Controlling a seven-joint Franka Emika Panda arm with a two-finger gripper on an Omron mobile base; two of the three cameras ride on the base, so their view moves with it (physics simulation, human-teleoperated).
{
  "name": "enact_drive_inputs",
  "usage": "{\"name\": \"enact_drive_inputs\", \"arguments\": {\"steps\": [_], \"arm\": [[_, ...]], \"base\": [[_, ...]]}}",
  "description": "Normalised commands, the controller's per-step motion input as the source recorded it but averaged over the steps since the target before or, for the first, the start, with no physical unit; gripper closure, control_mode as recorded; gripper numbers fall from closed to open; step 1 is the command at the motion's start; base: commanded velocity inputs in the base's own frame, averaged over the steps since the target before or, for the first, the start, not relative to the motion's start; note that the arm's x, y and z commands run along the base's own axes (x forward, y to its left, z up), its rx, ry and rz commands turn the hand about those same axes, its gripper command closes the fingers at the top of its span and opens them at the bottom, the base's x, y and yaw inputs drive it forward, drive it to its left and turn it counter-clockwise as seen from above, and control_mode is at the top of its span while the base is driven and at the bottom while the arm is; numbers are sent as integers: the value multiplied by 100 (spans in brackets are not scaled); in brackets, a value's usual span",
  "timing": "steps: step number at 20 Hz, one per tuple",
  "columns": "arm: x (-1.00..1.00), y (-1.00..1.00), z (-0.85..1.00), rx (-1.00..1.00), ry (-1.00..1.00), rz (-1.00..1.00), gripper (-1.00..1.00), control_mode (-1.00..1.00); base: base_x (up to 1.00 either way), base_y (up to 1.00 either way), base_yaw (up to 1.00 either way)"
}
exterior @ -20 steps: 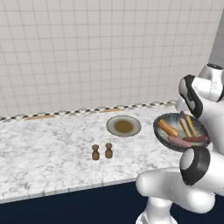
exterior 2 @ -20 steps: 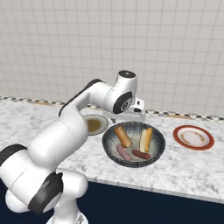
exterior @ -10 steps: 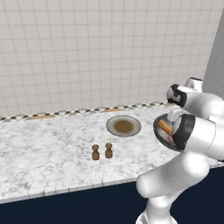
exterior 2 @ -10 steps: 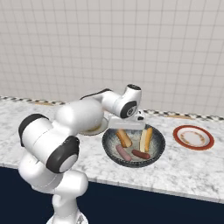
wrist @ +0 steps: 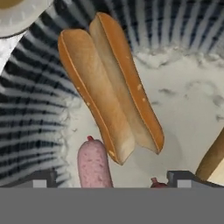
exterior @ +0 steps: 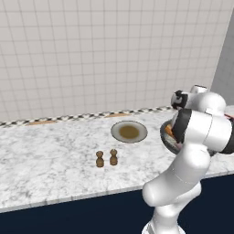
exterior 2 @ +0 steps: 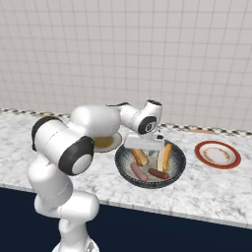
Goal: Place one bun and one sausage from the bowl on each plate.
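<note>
Currently we list the tool (wrist: 112,177), jaws spread wide and holding nothing, poised over the bowl (exterior 2: 150,164) on the counter (exterior 2: 211,189). One bun (wrist: 109,87) lies directly ahead between its tips; a sausage (wrist: 93,164) sits nearer, beside the left tip.

The counter (exterior: 55,155) looks like polished grey-white marble, veined and faintly glossy. The wall (exterior: 91,55) is smooth pale tile with thin grout lines. The bowl (exterior 2: 178,167) seems glazed ceramic, dark and ribbed on its wall, pale and speckled inside. A bun (wrist: 109,87) has a matt, baked golden crust with a slit along it. A sausage (wrist: 94,164) is smooth, pink, slightly shiny. Two shakers (exterior: 106,158) look like turned brown wood. The arm (exterior 2: 93,123) is glossy white plastic.
</note>
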Motion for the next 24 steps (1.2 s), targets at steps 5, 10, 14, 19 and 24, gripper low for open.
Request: {"name": "enact_drive_inputs", "arguments": {"steps": [5,10,14,19,24], "arm": [[11,9,-43,0,3,0,-100,-100],[15,0,-15,-2,0,1,-100,-100],[7,-1,-22,-8,0,0,-100,-100],[1,0,-30,-9,0,2,-100,-100],[0,0,-20,-6,0,2,100,-100]], "base": [[0,0,0],[0,0,0],[0,0,0],[0,0,0],[0,0,0]]}}
